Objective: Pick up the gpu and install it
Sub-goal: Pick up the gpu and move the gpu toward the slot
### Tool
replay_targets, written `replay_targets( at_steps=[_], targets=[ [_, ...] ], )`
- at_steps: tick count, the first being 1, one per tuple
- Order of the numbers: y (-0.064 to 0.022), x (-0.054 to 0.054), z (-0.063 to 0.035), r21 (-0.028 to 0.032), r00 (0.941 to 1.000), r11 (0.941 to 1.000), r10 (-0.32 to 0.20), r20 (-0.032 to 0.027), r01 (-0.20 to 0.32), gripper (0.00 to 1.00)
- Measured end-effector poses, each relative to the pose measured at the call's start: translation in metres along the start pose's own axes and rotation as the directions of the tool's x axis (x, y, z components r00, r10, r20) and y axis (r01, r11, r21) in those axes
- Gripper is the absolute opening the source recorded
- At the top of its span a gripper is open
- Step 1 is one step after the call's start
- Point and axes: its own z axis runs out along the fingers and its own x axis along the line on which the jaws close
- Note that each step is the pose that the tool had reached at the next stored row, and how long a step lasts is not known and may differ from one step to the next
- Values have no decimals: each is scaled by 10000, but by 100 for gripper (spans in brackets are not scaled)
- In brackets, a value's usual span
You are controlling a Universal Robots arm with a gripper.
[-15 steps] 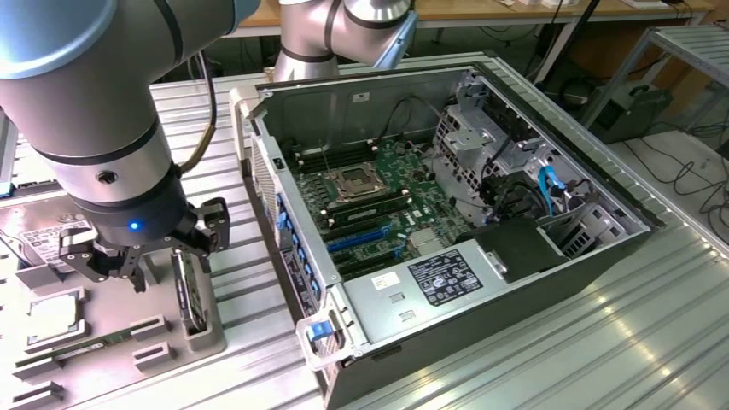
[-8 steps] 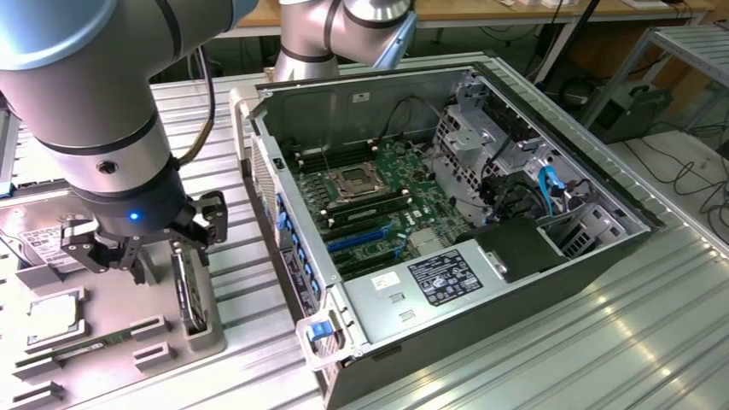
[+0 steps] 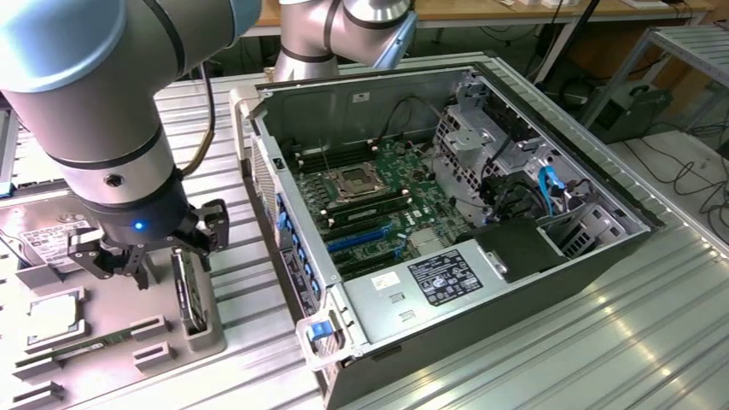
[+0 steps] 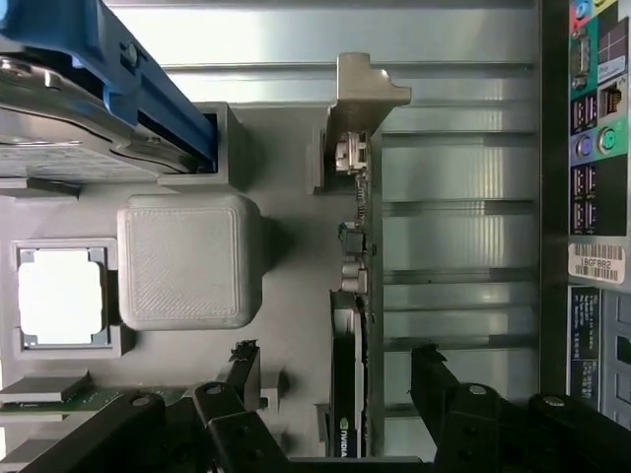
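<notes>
The gpu (image 4: 350,315), a thin flat black circuit card, stands on its long edge in a slot of a grey moulded parts tray (image 3: 114,342). This is in the lower part of the exterior view's left, on the ribbed metal tabletop (image 3: 592,342). Its narrow pale metal bracket strip (image 4: 362,99) closes one short end.

The card looks light and stiff, but fragile. Small parts stud its faces, and the connector edge sits down in the slot. The safest hold is probably a pinch across the two flat faces near the middle of the upper edge, away from the bracket. A straight lift should keep it from binding in the slot. The smooth faces may let it pivot under an off-centre hold.

The tool (image 4: 336,370) is released, its black fingers (image 4: 426,370) spread wide. One finger is on each side of the card, apparently apart from it.

In the same tray lie a silver hard drive on a blue rail (image 4: 59,118) and a square processor chip (image 4: 59,296). The open grey computer case (image 3: 456,213) fills the exterior view's middle and right.
</notes>
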Motion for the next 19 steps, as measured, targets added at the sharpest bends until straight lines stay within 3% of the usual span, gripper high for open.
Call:
replay_targets(
  at_steps=[4,7,8,15,19],
  targets=[
    [-4,2,97,-1,10000,10000,2,1,-2,71],
    [-5,1,187,-1,10000,10000,-2,0,2,57],
    [-4,-1,205,-1,10000,10000,-4,-1,4,57],
    [15,-20,242,-1,10000,10000,-12,-1,12,57],
    [15,-36,252,-3,10000,10000,-15,1,15,49]
  ],
)
